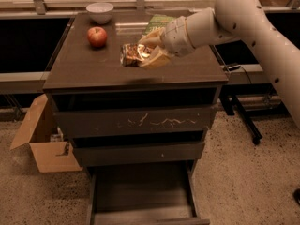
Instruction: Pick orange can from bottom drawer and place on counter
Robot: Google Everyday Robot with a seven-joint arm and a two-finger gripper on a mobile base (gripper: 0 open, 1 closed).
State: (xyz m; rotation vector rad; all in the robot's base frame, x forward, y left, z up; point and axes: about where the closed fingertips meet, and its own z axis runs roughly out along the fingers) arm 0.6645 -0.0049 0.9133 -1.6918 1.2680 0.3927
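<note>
My gripper (143,54) is shut on the orange can (132,55), a small can with a brownish-orange mottled label lying sideways between the tan fingers (154,59). It is held over the middle of the counter (84,67), the glossy dark top of the three-drawer cabinet, slightly above the surface. The bottom drawer (140,193) is pulled open below and shows nothing inside. My arm reaches in from the upper right.
A red apple (97,36) and a white bowl (100,11) sit at the counter's back left. A green snack bag (157,21) lies at the back, partly behind my gripper. An open cardboard box (44,142) stands on the floor left of the cabinet.
</note>
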